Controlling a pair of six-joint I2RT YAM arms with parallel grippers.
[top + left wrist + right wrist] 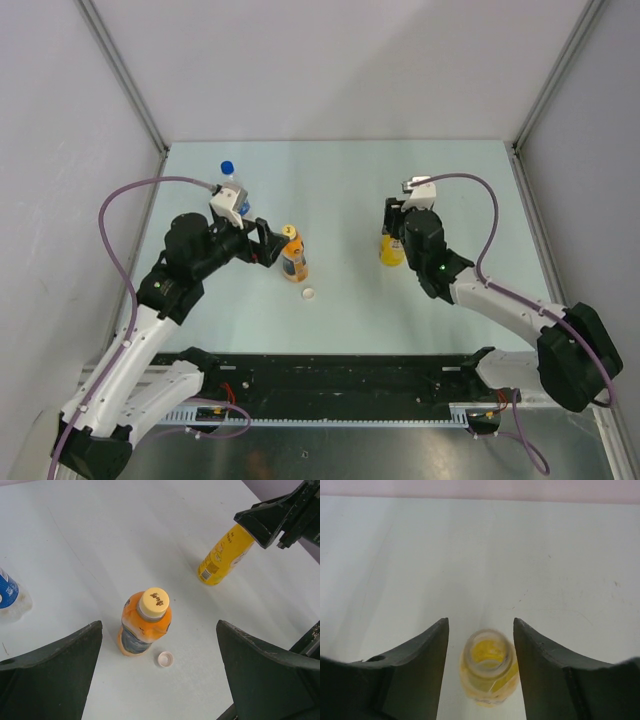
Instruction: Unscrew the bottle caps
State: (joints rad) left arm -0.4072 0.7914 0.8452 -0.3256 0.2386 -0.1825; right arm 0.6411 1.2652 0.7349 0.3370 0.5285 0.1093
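The short orange bottle (293, 262) stands mid-table with its yellow-orange cap (154, 601) on. A white cap (309, 294) lies loose on the table just in front of it, open side up in the left wrist view (165, 659). My left gripper (159, 680) is open wide, just left of this bottle and not touching it. The tall yellow bottle (490, 672) stands with an open, capless neck. My right gripper (480, 621) is open above it, one finger on each side, with gaps. The water bottle (234, 190) keeps its blue cap (227, 168).
The pale table (340, 180) is walled by grey panels at the back and sides. The black rail with the arm bases (330, 375) runs along the near edge. My right gripper also shows in the left wrist view (280, 517), over the yellow bottle (224, 556).
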